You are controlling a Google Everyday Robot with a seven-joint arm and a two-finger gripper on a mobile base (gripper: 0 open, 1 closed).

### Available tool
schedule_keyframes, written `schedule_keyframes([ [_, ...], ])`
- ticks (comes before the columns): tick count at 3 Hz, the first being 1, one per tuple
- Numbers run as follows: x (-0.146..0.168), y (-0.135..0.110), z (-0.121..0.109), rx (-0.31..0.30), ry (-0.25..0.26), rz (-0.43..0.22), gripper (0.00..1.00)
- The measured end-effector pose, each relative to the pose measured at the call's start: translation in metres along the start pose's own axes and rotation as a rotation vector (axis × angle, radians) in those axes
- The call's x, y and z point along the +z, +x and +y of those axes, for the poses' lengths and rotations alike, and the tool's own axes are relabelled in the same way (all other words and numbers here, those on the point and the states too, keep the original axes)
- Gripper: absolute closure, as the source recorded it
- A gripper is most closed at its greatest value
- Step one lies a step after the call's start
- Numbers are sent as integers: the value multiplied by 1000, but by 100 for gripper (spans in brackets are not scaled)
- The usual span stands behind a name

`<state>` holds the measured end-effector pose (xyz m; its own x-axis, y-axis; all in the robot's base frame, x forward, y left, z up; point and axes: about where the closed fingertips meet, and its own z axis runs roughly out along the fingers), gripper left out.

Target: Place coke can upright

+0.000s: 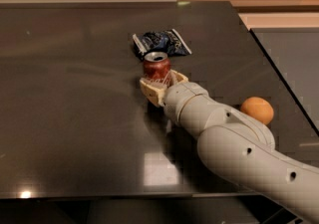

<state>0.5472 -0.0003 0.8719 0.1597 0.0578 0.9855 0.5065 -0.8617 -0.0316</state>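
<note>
The coke can (157,67), red with a silver top, stands upright near the middle of the dark table (70,93). My gripper (161,81) reaches in from the lower right and is opening around the can's lower part, with one cream finger (148,90) on its left and one (180,75) on its right. The can's base is hidden behind the gripper.
A dark blue and white snack bag (162,43) lies just behind the can. A round orange fruit (257,110) sits to the right, close beside my arm (224,138). The table's right edge runs near the orange; its front edge is at the bottom.
</note>
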Motion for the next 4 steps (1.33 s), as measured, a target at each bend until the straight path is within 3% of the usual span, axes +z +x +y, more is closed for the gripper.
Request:
schedule_keyframes([
  [2, 1, -3, 1, -16, -34, 59, 14],
  [3, 0, 0, -1, -21, -35, 64, 0],
  [4, 0, 0, -1, -21, -35, 64, 0],
])
